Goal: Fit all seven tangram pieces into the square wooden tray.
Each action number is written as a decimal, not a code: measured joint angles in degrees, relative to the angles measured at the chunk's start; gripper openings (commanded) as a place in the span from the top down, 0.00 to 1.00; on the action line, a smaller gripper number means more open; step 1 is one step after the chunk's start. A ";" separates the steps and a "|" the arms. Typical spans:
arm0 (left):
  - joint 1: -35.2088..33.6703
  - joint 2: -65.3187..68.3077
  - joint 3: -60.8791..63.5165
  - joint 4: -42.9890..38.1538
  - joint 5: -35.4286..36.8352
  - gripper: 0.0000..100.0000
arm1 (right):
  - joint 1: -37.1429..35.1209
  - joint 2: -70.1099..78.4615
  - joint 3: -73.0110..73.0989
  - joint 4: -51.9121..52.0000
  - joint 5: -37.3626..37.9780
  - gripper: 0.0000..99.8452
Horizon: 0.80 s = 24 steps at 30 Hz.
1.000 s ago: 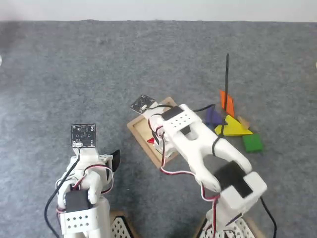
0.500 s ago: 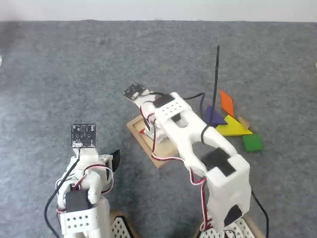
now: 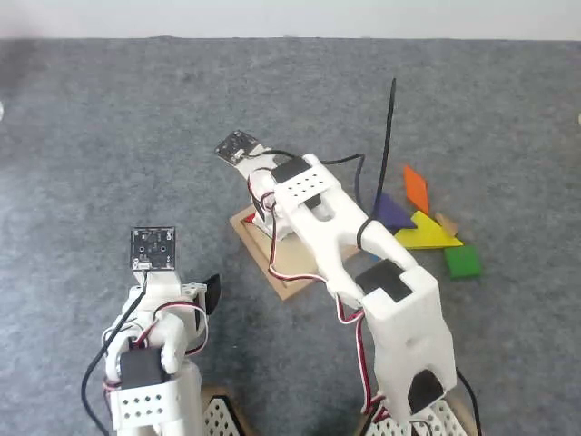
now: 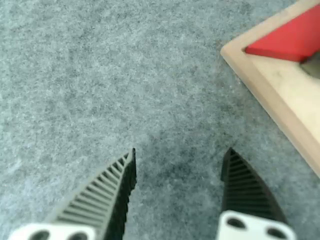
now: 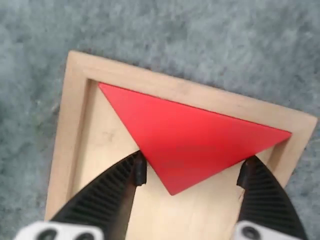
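The square wooden tray (image 3: 289, 269) lies mid-table, partly under the right arm (image 3: 309, 195). In the right wrist view a red triangle (image 5: 190, 135) lies flat in the tray (image 5: 75, 100), its long side along one wall. My right gripper (image 5: 193, 170) is open, a finger on each side of the triangle's point. The left gripper (image 4: 180, 160) hangs open over bare carpet, a short way from the tray's corner (image 4: 260, 85), where the red triangle (image 4: 285, 40) shows. Orange (image 3: 416, 188), purple (image 3: 392, 211), yellow (image 3: 425, 233) and green (image 3: 463, 262) pieces lie right of the tray.
A small tan piece (image 3: 447, 222) sits among the coloured ones. A black cable (image 3: 388, 136) rises from the right arm over the pieces. The left arm (image 3: 154, 309) stands near the front left. Grey carpet covers the table.
The right arm has swung toward the tray's far left corner, carrying the red triangle that way. The left arm has not moved.
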State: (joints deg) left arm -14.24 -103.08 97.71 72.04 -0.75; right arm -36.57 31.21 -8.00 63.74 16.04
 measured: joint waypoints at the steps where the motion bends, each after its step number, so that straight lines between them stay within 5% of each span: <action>1: 0.00 0.00 0.00 0.00 0.00 0.73 | 0.00 0.00 0.00 0.53 0.00 0.70; 18: 0.00 0.00 0.00 0.00 0.00 0.73 | 3.16 -17.85 -0.35 12.66 0.44 0.68; 24: 0.00 0.00 0.00 0.00 0.00 0.73 | 7.74 -29.98 -0.35 26.81 6.86 0.64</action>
State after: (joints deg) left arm -14.24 -103.08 97.71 72.04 -0.75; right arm -28.84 1.23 -8.35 90.55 22.90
